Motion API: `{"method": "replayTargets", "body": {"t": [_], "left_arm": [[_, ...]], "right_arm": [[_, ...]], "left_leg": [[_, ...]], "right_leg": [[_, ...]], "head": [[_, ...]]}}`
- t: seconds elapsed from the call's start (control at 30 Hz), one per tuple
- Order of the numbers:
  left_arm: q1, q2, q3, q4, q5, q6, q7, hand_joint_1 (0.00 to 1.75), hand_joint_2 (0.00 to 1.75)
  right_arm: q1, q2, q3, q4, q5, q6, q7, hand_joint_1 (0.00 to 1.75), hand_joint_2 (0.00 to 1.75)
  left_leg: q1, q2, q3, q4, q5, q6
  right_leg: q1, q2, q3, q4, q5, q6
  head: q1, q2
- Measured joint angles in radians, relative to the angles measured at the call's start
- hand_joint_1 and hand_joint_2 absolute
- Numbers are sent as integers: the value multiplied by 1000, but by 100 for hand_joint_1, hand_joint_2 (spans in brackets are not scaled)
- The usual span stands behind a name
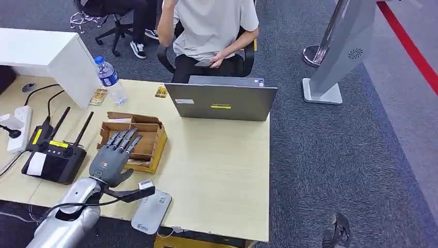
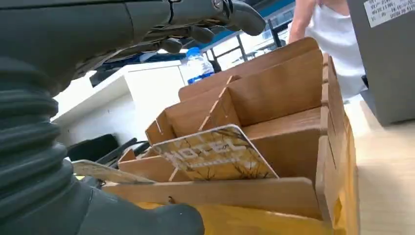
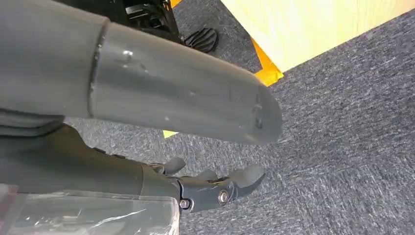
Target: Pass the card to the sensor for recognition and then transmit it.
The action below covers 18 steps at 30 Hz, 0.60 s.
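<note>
A card printed with "HOTEL" stands tilted in a front slot of the wooden card box on the pale table. My left hand hovers over the box's near left part, fingers stretched out above the card and the thumb low at the box's front wall; it holds nothing. The grey card sensor lies flat at the table's near edge, just right of my left wrist. My right hand hangs beside the table over the carpet, fingers apart and empty.
A grey laptop stands open at the far edge, with a person seated behind it. A water bottle, a white box, a black controller with antennas and a power strip fill the left side.
</note>
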Motion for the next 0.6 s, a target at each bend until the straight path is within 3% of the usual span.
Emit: {"method": "replayTargets", "body": {"t": [0.13, 0.17, 0.6], "left_arm": [[-1, 3, 0, 1, 1, -2, -3, 0, 175], [-1, 3, 0, 1, 1, -3, -3, 175, 175], [1, 31, 0, 2, 52, -34, -48, 175, 175]], "right_arm": [[0, 0, -3, 0, 3, 0, 0, 0, 0], [0, 0, -5, 0, 3, 1, 0, 0, 0], [0, 0, -9, 0, 8, 6, -3, 0, 0]], "left_leg": [[0, 0, 0, 0, 0, 0], [0, 0, 0, 0, 0, 0], [0, 0, 0, 0, 0, 0]], "right_leg": [[0, 0, 0, 0, 0, 0], [0, 0, 0, 0, 0, 0], [0, 0, 0, 0, 0, 0]], "head": [[0, 0], [0, 0], [0, 0]]}}
